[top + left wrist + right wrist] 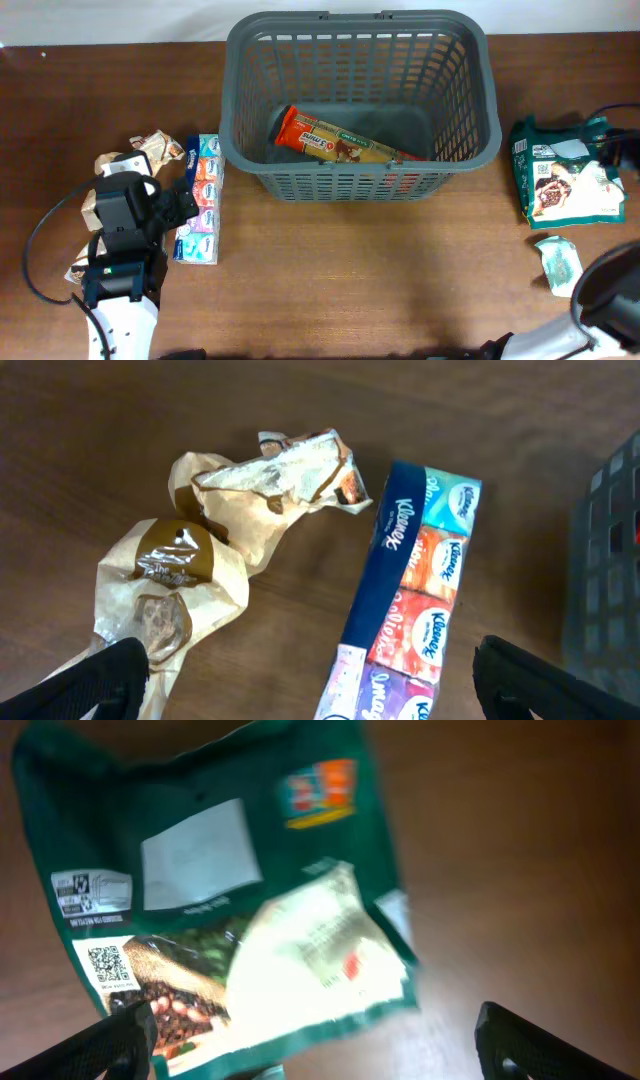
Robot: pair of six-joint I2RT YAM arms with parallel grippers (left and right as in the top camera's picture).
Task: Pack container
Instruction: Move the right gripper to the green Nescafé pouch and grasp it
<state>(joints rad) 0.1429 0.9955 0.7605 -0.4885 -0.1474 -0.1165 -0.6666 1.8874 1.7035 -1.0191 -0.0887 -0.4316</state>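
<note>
pack container: both arms over loose items, one bar in the basket

the container (pixel 462 120) stands at the far centre of the table (pixel 380 290), upright, with one orange snack bar (pixel 335 145) lying across its base. the green bag (pixel 230 900) lies flat, close by to the container's right; the right gripper (pixel 320 1050) hangs over it with jaws wide apart, gripping nothing (this view is blurred, so height cannot be judged). the tissue pack (pixel 410 600) lies just beside the container's left wall, under the left gripper (pixel 320 690), whose jaws also stand apart and empty. crumpled brown wrappers (pixel 190 570) sit close beside it. a small pale packet (pixel 558 262) lies near the bag. risks: the left jaws span pack and wrapper, so closing may catch both; the long pack, if gripped off-centre, may tilt and snag the rim.
</note>
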